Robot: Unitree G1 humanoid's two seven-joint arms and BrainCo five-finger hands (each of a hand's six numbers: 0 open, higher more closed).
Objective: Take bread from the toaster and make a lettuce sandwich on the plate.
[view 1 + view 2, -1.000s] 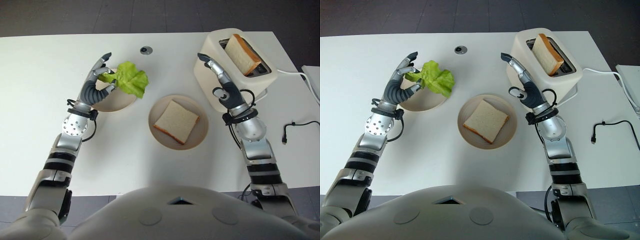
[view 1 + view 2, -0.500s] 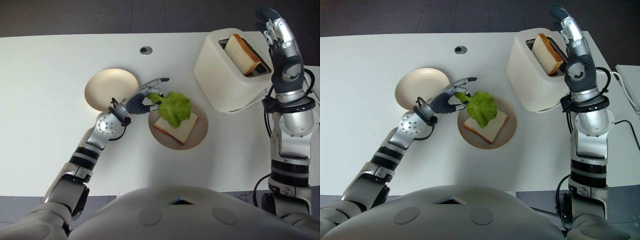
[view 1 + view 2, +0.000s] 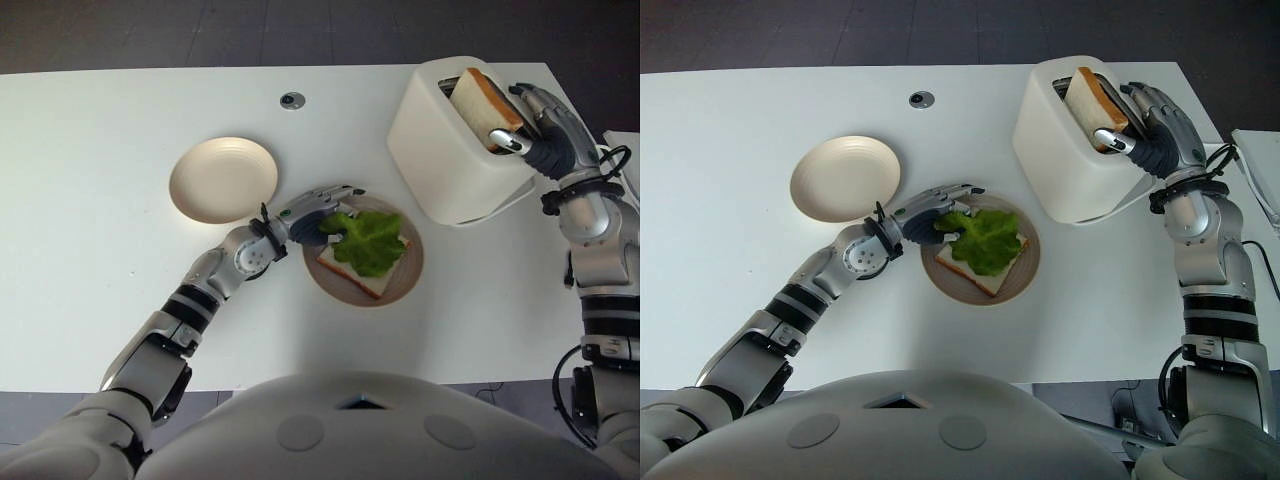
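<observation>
Lettuce point(image 3: 372, 240): green, ruffled leaf lying flat on the slice point(image 3: 358, 275), covering most of it, with the crust showing at the lower left. Both sit on the tan plate point(image 3: 409, 281), mid-frame, a bit right of centre. Left hand point(image 3: 305, 212) is at the plate's left rim, fingers open at the leaf's left edge.

Toast point(image 3: 480, 103) stands tilted in the slot of the white toaster point(image 3: 445, 165), upper right, about half of it sticking out. Right hand point(image 3: 545, 135) is on the toaster's right side, fingers open beside the toast's right end, thumb at its near corner.

Empty dish point(image 3: 222, 180) is up and left of the plate, apart from it. The toaster is just beside the plate's upper right rim and sits near the far right corner of the table point(image 3: 90, 230). There is open tabletop at left, along the bottom edge, and right of the plate. Small round fitting point(image 3: 292, 99) near the top edge.
</observation>
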